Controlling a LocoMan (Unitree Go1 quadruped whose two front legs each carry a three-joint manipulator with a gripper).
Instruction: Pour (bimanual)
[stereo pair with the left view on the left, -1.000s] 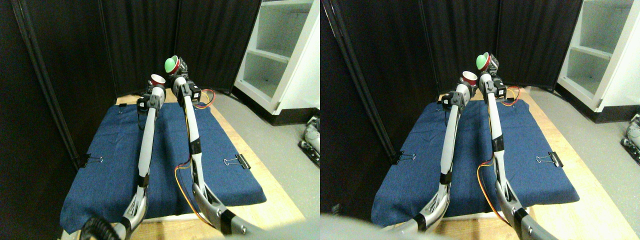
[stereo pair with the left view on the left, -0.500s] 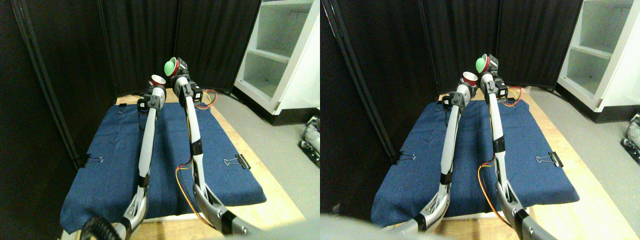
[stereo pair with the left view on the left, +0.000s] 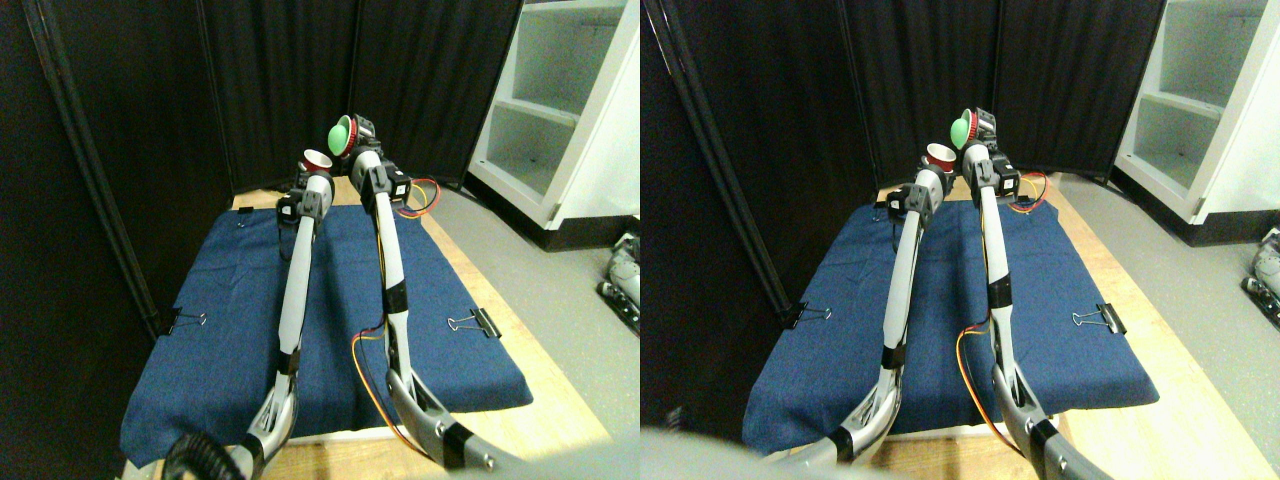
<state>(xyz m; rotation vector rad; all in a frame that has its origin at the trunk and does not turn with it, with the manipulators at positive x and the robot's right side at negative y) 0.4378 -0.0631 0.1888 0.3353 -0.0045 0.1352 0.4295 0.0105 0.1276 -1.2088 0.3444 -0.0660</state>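
Observation:
Both arms reach far out over the blue cloth (stereo pair with the left view on the left: 230, 300). My left gripper (stereo pair with the left view on the left: 312, 176) is shut on a red cup (stereo pair with the left view on the left: 317, 160) with a white inside, held upright with its mouth up. My right gripper (stereo pair with the left view on the left: 357, 138) is shut on a red cup (stereo pair with the left view on the left: 341, 134) with a green thing in it, held higher and tipped over to the left, its mouth close above the left cup's rim. What is inside the left cup does not show.
The blue cloth is clipped to a wooden board (stereo pair with the left view on the left: 545, 400) with black binder clips (stereo pair with the left view on the left: 474, 323). Black curtains (stereo pair with the left view on the left: 280, 80) close the back and left. A white shelf unit (stereo pair with the left view on the left: 560, 110) stands at the right on the grey floor (stereo pair with the left view on the left: 560, 290).
The right gripper has swung its cup down and left, closer over the left cup, tipping it further. The left arm and its cup have held still.

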